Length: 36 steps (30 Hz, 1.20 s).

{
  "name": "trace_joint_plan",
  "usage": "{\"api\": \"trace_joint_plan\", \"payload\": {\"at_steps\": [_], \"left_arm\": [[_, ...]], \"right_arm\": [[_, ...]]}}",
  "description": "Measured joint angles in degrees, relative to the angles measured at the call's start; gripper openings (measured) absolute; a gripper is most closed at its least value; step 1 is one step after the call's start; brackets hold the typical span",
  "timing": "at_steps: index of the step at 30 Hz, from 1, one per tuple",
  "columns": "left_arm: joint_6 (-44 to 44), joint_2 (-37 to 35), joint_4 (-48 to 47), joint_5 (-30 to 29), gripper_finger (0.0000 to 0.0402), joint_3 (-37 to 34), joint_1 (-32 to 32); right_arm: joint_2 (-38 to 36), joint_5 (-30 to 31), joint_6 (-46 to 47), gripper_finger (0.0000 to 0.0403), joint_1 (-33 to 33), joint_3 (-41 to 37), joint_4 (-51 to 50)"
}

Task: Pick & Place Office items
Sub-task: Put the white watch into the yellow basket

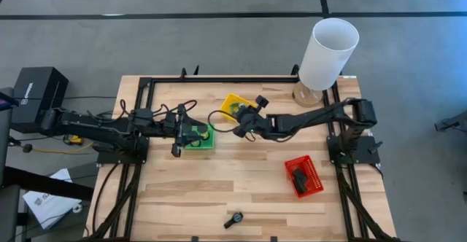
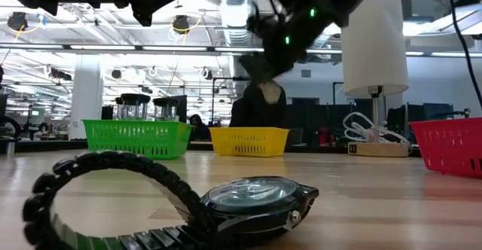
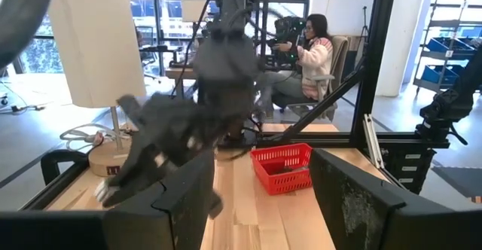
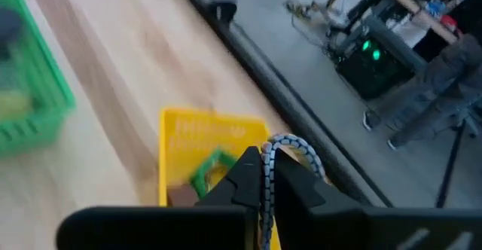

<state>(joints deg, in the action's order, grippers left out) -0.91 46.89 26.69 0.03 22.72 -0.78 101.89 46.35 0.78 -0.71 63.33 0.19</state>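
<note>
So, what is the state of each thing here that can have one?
left hand: open, empty, over green tray
right hand: shut on braided cord, over yellow tray
wristwatch: lying on table, strap curled

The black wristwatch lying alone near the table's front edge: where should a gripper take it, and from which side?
Probably the black wristwatch's link band, not the round glass-faced case. The band arches up off the wooden table in a loop, leaving room for a finger inside. Come straight down, closing across the band's width.
</note>
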Motion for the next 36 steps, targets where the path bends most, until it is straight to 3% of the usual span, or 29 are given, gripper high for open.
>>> {"api": "trace_joint_plan", "payload": {"at_steps": [7,15,21,27,36], "left_arm": [[0.0,0.0,0.0,0.0,0.0213,0.0,0.0],[0.0,0.0,0.0,0.0,0.0213,0.0,0.0],[0.0,0.0,0.0,0.0,0.0213,0.0,0.0],[0.0,0.0,0.0,0.0,0.0213,0.0,0.0],[0.0,0.0,0.0,0.0,0.0213,0.0,0.0]], "right_arm": [[5.2,0.0,0.1,0.0014,-2.6,0.0,2.9],[5.3,-3.9,0.3,0.0017,-5.0,0.0,5.3],[5.3,-12.5,0.3,0.0024,-7.1,0.1,6.5],[5.3,-14.5,0.9,0.0006,-8.9,0.1,6.5],[5.3,-25.0,11.6,0.0013,-11.3,0.1,4.7]]}}
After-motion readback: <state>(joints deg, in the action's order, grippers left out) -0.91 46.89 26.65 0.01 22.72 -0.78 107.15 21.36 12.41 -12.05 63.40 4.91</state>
